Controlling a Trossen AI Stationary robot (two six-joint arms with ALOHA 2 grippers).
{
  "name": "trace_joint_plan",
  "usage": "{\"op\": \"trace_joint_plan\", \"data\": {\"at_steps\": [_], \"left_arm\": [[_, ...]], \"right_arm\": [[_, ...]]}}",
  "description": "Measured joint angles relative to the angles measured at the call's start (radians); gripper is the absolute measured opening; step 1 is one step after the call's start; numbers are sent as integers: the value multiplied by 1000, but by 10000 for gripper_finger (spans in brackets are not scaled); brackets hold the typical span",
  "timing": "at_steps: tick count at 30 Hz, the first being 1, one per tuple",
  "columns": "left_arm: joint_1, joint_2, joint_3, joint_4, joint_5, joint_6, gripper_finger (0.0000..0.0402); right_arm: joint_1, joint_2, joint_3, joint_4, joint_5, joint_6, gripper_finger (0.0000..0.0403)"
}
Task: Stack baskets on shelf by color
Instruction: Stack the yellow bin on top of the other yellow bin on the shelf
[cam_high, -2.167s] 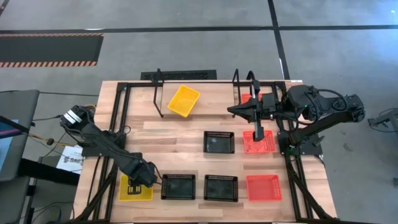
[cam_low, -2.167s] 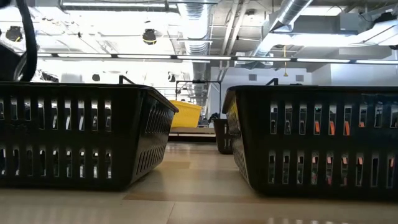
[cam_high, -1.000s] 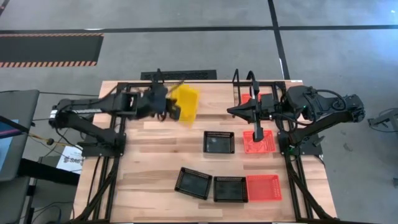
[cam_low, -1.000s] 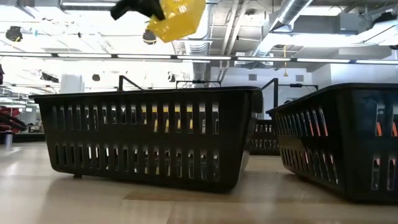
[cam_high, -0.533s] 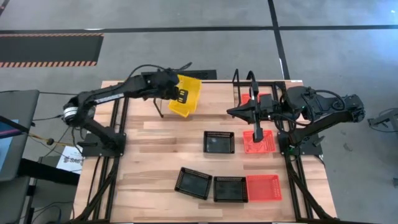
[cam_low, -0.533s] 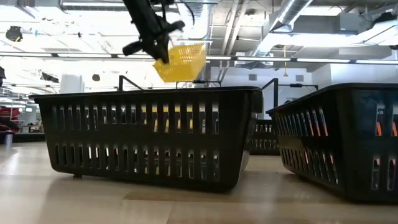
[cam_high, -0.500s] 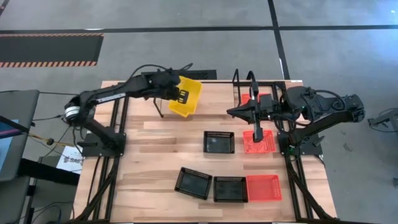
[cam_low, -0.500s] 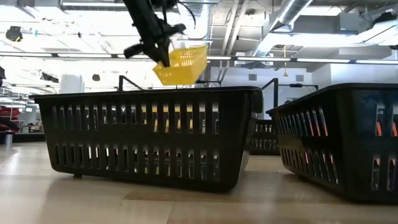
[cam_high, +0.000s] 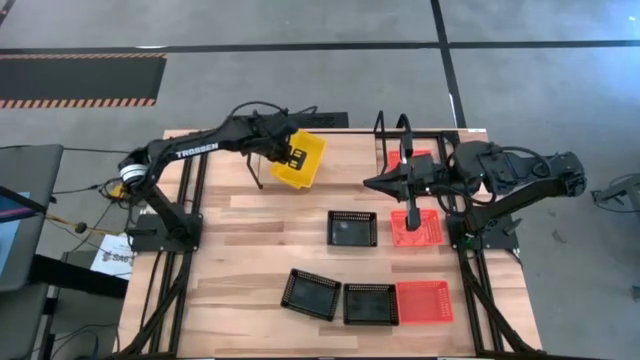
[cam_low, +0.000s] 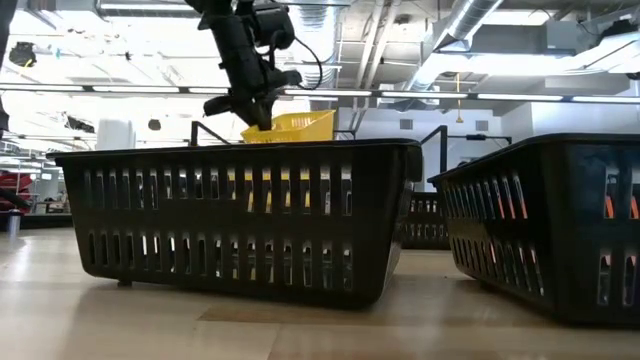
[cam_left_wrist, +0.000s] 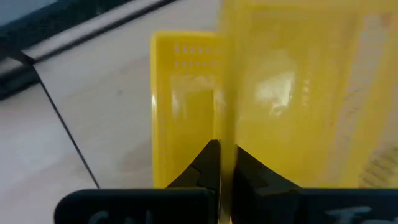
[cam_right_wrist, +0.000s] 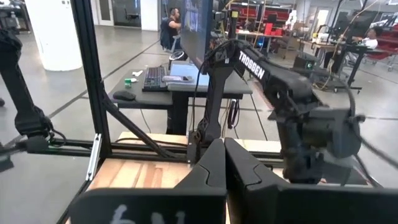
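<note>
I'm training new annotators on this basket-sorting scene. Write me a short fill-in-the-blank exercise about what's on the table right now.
1. The left gripper is shut on the wall of a ____ basket.
2. The number of black baskets lying on the tabletop is ____.
3. At the table's near edge, the red-orange basket touches a ____ basket.
4. The right gripper hangs over a ____ basket.

Missing words: yellow; three; black; red-orange

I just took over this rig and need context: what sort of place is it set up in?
Likely an open robotics lab or industrial workshop: exposed ceiling ducts, a concrete floor with hazard-striped tape, and a computer desk with people seated in the background.
</note>
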Motion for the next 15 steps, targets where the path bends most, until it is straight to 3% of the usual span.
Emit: {"op": "trace_joint_plan", "data": {"at_steps": [9,15], "left_arm": [[16,-4,262,-215,-78,73,0],[39,-2,286,-329,-78,54,0]], "right_arm": [[0,0,0,-6,18,1,8],[0,0,0,-9,31,-4,8]]}}
